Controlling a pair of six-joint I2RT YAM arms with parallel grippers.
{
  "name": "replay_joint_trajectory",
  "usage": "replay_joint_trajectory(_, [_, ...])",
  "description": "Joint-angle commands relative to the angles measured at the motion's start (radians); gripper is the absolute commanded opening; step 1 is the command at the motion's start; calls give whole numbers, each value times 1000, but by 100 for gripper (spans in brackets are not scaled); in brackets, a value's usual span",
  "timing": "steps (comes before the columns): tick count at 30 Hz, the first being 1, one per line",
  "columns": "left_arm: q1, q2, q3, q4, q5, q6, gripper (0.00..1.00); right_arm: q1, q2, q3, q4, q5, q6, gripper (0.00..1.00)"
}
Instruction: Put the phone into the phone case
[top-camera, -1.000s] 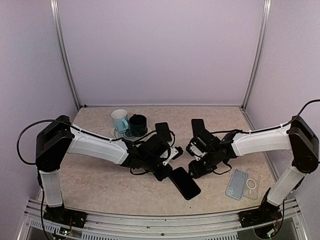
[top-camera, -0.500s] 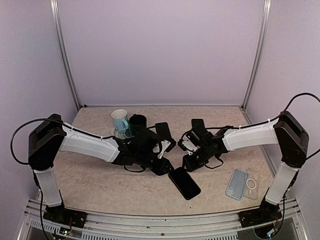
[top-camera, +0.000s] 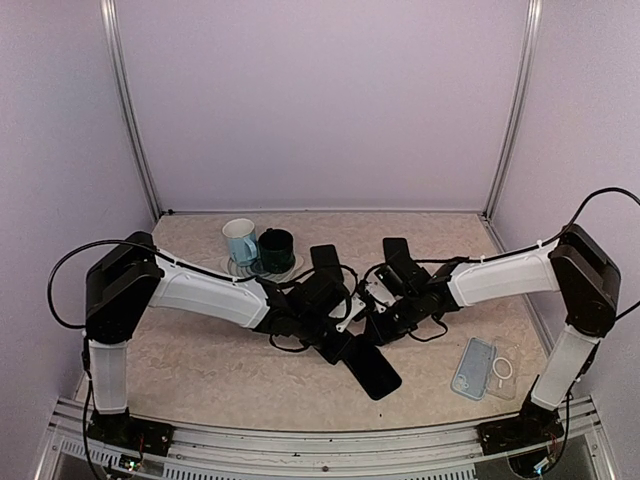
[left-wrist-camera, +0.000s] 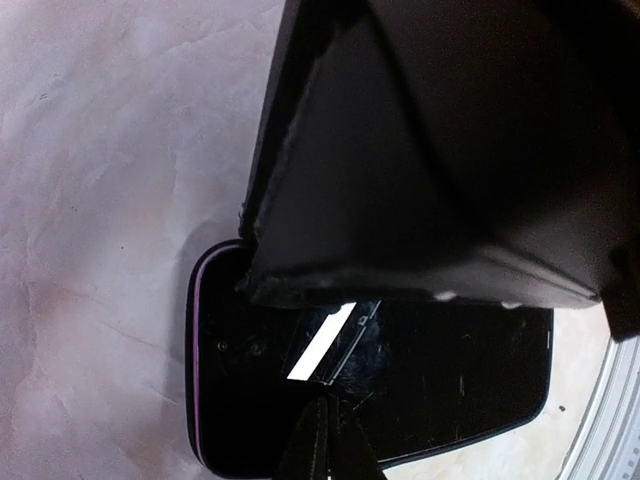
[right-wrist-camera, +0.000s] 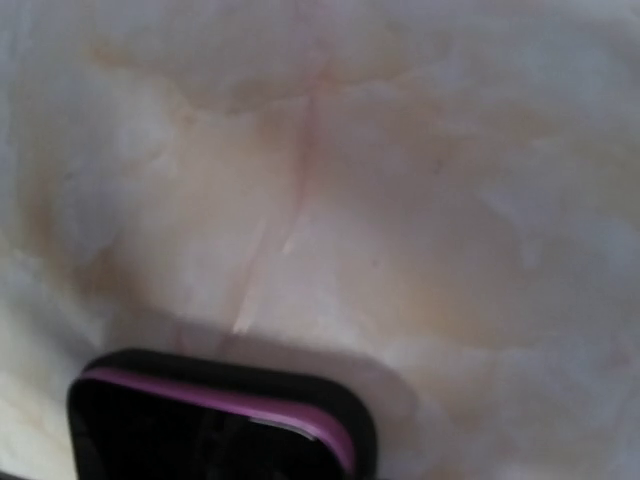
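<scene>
The black phone (top-camera: 372, 369) lies flat on the table (top-camera: 190, 365), a little right of the middle and toward the near edge, turned at a slant so its far end points up and to the left. Both arms reach in low from either side and meet over that far end.

The left gripper (top-camera: 337, 346) is down at the phone's far-left corner with its fingers closed together. From its own camera the right gripper covers the upper right of the view and overlaps the top of the glossy screen. I cannot tell whether it presses on the glass or sits just above it.

The right gripper (top-camera: 378, 328) is just beside the left one, on the far right of the same end of the phone. Its camera shows only pale mottled tabletop and one rounded corner of the phone with a thin purple edge, not the fingers. So I cannot tell whether it is open or closed.

The clear phone case (top-camera: 504, 371) lies well apart from the phone, near the right arm's base. A pale blue phone-shaped piece (top-camera: 472, 367) lies against its left side.

At the far left of the table stand a light blue mug (top-camera: 240, 241) and a dark green mug (top-camera: 276, 246), side by side and touching.
</scene>
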Motion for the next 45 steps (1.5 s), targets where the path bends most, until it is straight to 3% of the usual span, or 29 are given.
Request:
replay_joint_trajectory(1, [-28, 143, -43, -240, 6, 75, 4, 22, 37, -87, -50, 2, 60, 15])
replay_joint_trajectory(4, [-15, 133, -104, -233, 11, 57, 4, 2, 29, -129, -21, 5, 67, 12])
replay_joint_trajectory(7, [16, 138, -135, -236, 48, 50, 4, -21, 65, -119, -21, 0, 41, 1])
replay_joint_trajectory(13, [47, 119, -154, -205, 130, 50, 2, -22, 47, -94, -39, -3, 22, 0])
replay_joint_trajectory(17, [43, -28, -85, -92, 211, 24, 5, -18, -23, -55, -99, 20, 12, 2])
replay_joint_trajectory(20, [80, -108, -49, -16, 223, -32, 7, 9, -61, -22, -152, 87, 24, 15])
replay_joint_trajectory(30, [201, -202, -170, 157, 165, -153, 18, 141, -95, -16, -210, 144, 129, 96])
replay_joint_trajectory(35, [206, -204, -197, 197, 173, -160, 24, 197, -35, 48, -275, 157, 147, 99])
replay_joint_trajectory(45, [206, -214, -222, 203, 170, -145, 24, 263, 118, 195, -470, 208, 132, 99])
